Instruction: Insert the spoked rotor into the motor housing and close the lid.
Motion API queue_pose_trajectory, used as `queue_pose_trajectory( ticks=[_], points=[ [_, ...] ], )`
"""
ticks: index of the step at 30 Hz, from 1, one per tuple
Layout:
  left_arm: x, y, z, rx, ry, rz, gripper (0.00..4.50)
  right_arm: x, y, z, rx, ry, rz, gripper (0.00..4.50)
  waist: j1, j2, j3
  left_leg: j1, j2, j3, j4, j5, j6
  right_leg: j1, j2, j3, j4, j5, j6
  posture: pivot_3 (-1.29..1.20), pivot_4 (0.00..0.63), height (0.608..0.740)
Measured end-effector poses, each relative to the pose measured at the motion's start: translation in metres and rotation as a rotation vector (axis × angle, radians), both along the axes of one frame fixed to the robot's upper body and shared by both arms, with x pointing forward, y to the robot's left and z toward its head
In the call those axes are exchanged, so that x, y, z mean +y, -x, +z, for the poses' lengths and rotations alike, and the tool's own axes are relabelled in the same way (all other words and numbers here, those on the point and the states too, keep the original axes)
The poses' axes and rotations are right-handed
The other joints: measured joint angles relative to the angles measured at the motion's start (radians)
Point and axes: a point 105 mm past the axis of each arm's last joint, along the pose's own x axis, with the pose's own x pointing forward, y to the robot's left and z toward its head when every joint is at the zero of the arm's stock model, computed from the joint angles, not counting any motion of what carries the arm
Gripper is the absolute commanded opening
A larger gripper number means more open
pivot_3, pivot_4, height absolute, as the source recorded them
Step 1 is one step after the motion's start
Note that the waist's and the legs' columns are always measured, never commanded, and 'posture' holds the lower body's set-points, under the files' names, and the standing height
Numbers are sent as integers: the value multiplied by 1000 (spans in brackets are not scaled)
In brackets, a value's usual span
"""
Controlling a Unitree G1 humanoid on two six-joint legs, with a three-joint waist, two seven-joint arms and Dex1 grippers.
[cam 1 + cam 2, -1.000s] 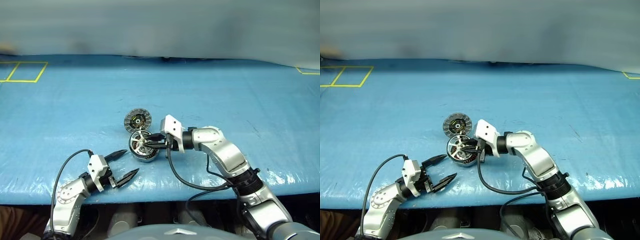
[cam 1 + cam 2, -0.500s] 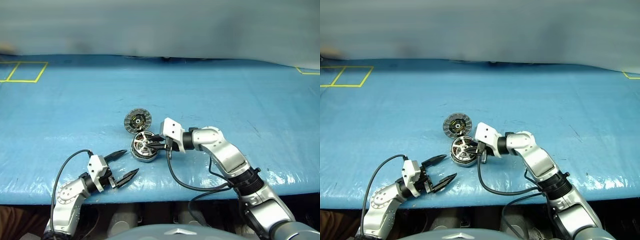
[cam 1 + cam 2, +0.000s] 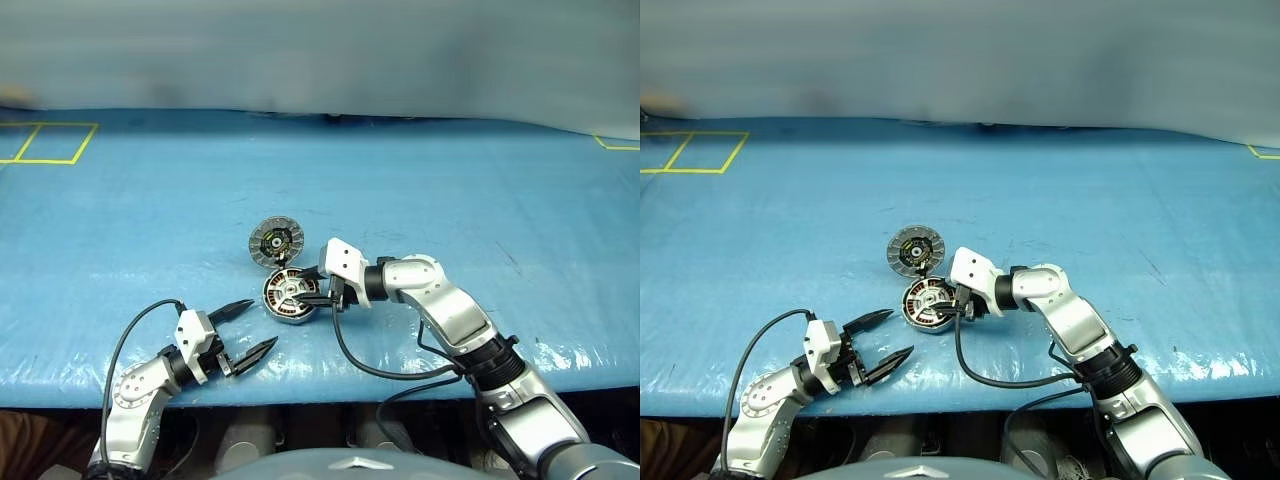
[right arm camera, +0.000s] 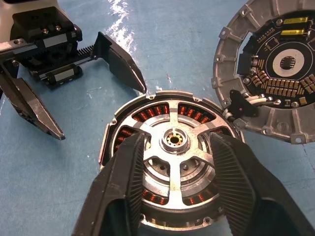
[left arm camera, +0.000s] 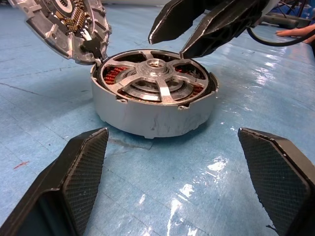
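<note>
The motor housing point(image 3: 288, 297) stands on the blue table, its copper windings visible inside. The spoked rotor point(image 4: 173, 156) lies flat in it, hub at the centre. My right gripper point(image 4: 177, 137) hovers just over the rotor, open, its fingers point(image 4: 123, 187) either side of the hub and holding nothing. The lid point(image 3: 276, 241) rests just behind the housing, dark inner face up, its edge against the housing's rim point(image 5: 93, 54). My left gripper point(image 3: 262, 322) is open near the table's front edge, a short way from the housing, pointing at it.
A blue sheet point(image 3: 480, 190) covers the table, and its front edge runs just below my left gripper. Yellow tape squares point(image 3: 45, 142) mark the far left corner. A black cable point(image 3: 365, 365) loops from my right wrist over the front edge.
My right gripper has lowered the rotor flat into the housing and opened, letting go of it. The left gripper and the lid have stayed put.
</note>
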Motion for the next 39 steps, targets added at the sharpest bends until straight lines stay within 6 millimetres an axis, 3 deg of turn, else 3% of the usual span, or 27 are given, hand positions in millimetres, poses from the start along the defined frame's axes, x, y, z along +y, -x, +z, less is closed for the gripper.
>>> queue_pose_trajectory(
  ticks=[5, 6, 10, 15, 26, 32, 39],
  points=[
    [0, 0, 0, -1, 0, 0, 4500, 4, 1, 6, 10, -47, 7, 2732, 0, 0, 0, 0, 0, 0, 0, 0, 0, 0, 0, 0, 0, 0, 0, 0, 150, 740],
    [0, 0, 0, -1, 0, 1, 4500, 5, 1, 6, 11, -51, 5, 2554, 0, 0, 0, 0, 0, 0, 0, 0, 0, 0, 0, 0, 0, 0, 0, 0, 150, 740],
    [3, 0, 1, -5, -2, 13, 4500, 7, -1, 5, 33, -75, -26, 1509, -1, 0, 0, 0, 0, 0, 0, 0, 0, 0, 0, 0, 0, 0, 0, 0, 150, 740],
    [4, 0, 0, -7, -4, 21, 4500, 3, -7, -12, 85, -60, -82, 29, -1, 0, 0, 0, 0, 0, 0, 0, 0, 0, 0, 0, 0, 0, 0, 0, 150, 740],
    [6, 1, 0, -4, -6, 26, 4500, 3, -6, -19, 47, -27, -81, 29, -2, 0, 0, 1, 0, 0, 0, 0, 0, 0, 0, 0, 0, 0, 0, 0, 150, 740],
    [6, 2, -1, -2, -6, 29, 4500, 7, -8, -18, -103, 20, -100, 29, -3, 0, -1, 1, 0, 1, 0, 0, 0, 1, 0, 0, 1, 0, 0, 0, 150, 740],
    [6, 2, -1, -2, -5, 29, 4500, 9, 0, -13, -16, -62, -104, 29, -1, 0, -1, 0, 0, 0, 0, 0, 0, 0, 0, -1, 0, 0, 0, 0, 150, 740]
  ],
)
